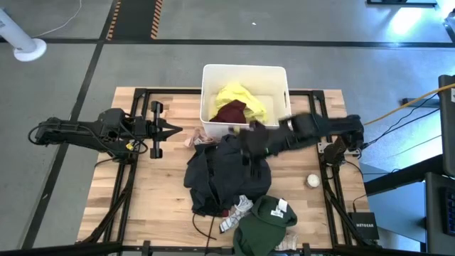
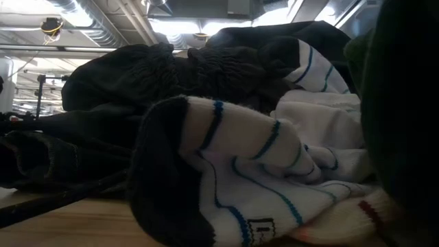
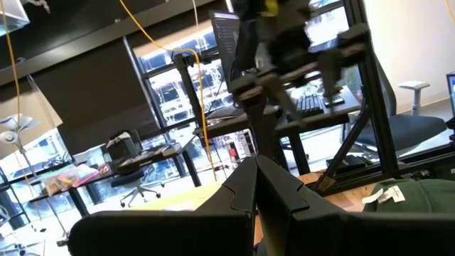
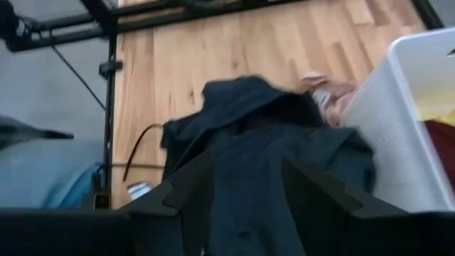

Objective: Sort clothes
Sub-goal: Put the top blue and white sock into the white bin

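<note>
A heap of black and charcoal garments lies on the wooden table in front of the white bin. A neon yellow garment and a maroon one lie in the bin. A dark green garment with a white label lies at the near edge. My right gripper is open, high above the far end of the black heap. My left gripper is shut and empty at the table's left, pointing toward the bin. My right gripper's open fingers stand high over the far end of the black garment, coming from the table's right. They do not touch the cloth.
A small white ball lies on the table at the right. White socks with blue stripes lie between the black heap and the green garment, and fill the low view. A small pink thing lies by the bin's left corner.
</note>
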You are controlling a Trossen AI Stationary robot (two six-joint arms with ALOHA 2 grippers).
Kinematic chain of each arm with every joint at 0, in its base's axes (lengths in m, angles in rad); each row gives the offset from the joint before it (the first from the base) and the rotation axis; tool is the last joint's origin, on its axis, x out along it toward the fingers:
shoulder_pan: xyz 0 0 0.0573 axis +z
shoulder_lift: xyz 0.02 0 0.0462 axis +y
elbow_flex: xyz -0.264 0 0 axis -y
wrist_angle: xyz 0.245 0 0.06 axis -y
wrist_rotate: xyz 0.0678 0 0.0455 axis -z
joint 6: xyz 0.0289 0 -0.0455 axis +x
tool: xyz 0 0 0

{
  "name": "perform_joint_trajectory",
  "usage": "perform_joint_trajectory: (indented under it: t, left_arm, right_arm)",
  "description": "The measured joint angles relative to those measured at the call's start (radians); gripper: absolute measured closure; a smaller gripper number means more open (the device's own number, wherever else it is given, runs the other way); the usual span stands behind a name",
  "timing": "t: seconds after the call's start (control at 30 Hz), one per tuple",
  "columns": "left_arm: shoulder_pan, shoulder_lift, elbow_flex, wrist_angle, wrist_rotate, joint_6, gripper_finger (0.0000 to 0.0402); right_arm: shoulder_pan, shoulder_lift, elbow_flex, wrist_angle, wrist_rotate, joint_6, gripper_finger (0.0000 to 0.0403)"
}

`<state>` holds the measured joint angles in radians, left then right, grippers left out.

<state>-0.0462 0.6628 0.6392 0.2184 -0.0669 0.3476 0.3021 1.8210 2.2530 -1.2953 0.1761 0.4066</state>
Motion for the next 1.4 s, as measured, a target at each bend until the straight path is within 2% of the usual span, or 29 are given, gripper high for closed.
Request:
perform_joint_trajectory:
  t: [0.27,0.5,0.7,0.93,1.2,1.4]
  left_arm:
    - [0.000,0.000,0.000,0.000,0.000,0.000,0.0402]
    - [0.000,0.000,0.000,0.000,0.000,0.000,0.0402]
    - [0.000,0.000,0.000,0.000,0.000,0.013,0.0402]
    - [0.000,0.000,0.000,0.000,0.000,0.015,0.0402]
    - [0.000,0.000,0.000,0.000,0.000,0.015,0.0402]
    - [0.000,0.000,0.000,0.000,0.000,0.015,0.0402]
  right_arm:
    - [0.181,0.000,-0.149,0.004,0.067,0.152,0.0223]
    - [0.257,0.000,-0.368,0.069,0.075,0.278,0.0223]
    - [0.268,0.000,-0.547,0.207,0.009,0.299,0.0223]
    - [0.267,0.000,-0.686,0.391,0.020,0.250,0.0223]
    - [0.258,0.004,-0.765,0.566,0.078,0.246,0.0223]
    - [0.253,0.041,-0.776,0.578,0.109,0.238,0.0223]
